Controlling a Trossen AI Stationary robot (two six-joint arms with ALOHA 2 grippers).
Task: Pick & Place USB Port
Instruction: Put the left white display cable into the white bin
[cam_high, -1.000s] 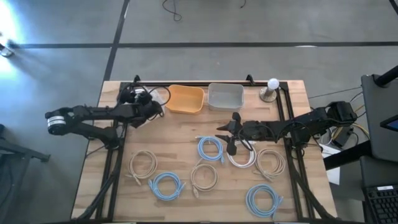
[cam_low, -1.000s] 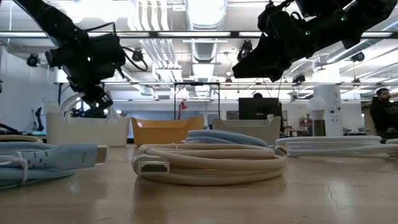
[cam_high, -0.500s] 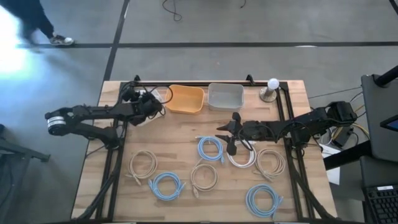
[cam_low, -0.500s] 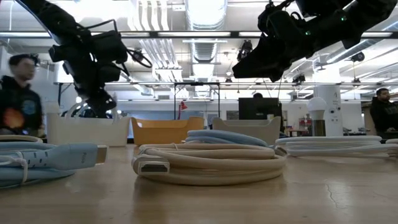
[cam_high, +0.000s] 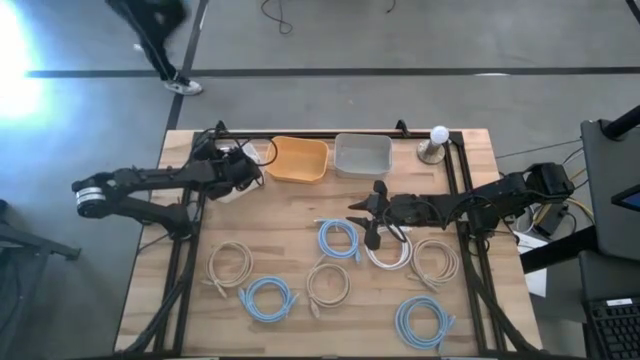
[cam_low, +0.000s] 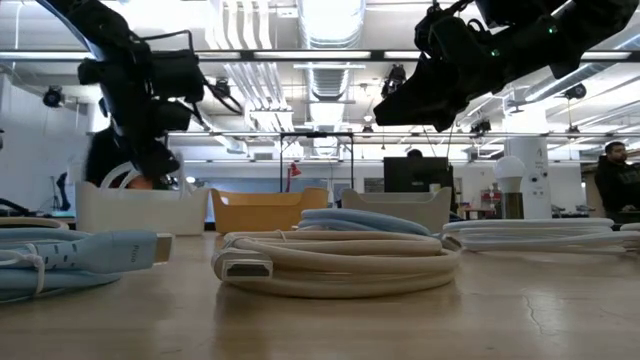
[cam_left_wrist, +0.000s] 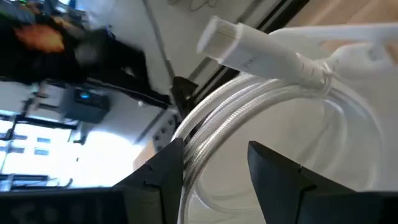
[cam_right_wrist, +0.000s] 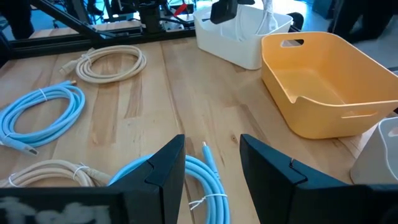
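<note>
My left gripper (cam_high: 250, 166) (cam_left_wrist: 214, 155) hovers open over the white bin (cam_high: 238, 190) (cam_low: 140, 208) at the table's far left. The strands of a white braided cable coil (cam_left_wrist: 249, 99) pass between its fingers. The coil's plug (cam_left_wrist: 239, 50) juts out past the bin's wall (cam_left_wrist: 354, 68). What the coil rests on is hidden. My right gripper (cam_high: 366, 213) (cam_right_wrist: 212, 149) hangs open and empty above the table's middle, over a blue coil (cam_high: 338, 238). My left gripper is open around the white coil's strands (cam_left_wrist: 202, 143), which run close along one finger (cam_left_wrist: 171, 174). I cannot tell whether they touch it.
An orange bin (cam_high: 298, 160) and a clear bin (cam_high: 362, 154) stand along the far edge beside the white bin. Several blue, beige and white cable coils lie over the table's near half. A white bulb (cam_high: 437, 140) stands far right. A person walks beyond the far edge.
My left gripper has turned at its wrist and tipped while staying over the white bin. My right arm has kept still. A person has walked past beyond the table's far side.
</note>
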